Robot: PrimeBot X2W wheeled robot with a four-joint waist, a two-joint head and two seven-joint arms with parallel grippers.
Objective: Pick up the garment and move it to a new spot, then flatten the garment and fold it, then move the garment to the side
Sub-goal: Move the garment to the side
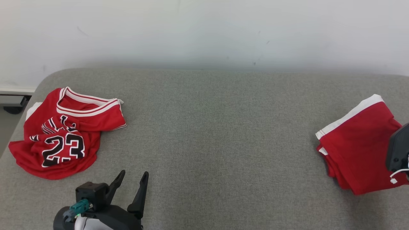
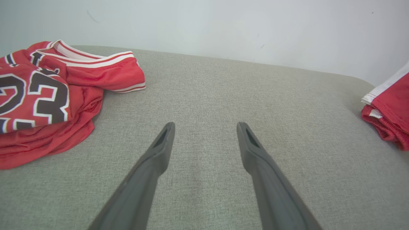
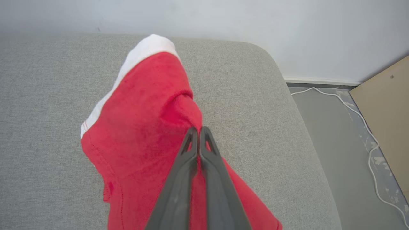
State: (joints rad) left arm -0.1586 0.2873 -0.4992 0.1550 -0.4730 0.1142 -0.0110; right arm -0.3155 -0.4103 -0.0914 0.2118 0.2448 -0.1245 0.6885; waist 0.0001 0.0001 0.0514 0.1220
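Note:
The garment, a pair of red shorts (image 1: 354, 140) with a white band, lies folded at the far right of the grey padded surface (image 1: 223, 127). My right gripper (image 3: 198, 129) is shut, its tips pinching a raised fold of the red shorts (image 3: 143, 121). That gripper's dark body (image 1: 397, 150) shows at the right edge of the head view. My left gripper (image 1: 134, 174) rests open at the lower left over bare cloth with nothing between its fingers (image 2: 159, 153). The shorts (image 2: 393, 105) sit far to its right.
A crumpled red jersey (image 1: 64, 134) with a black 23 lies at the far left, close to the left gripper (image 2: 206, 127). The surface ends just right of the shorts, dropping to a floor with a white cable (image 3: 367, 127) and a tan board (image 3: 383, 111). A pale wall stands behind.

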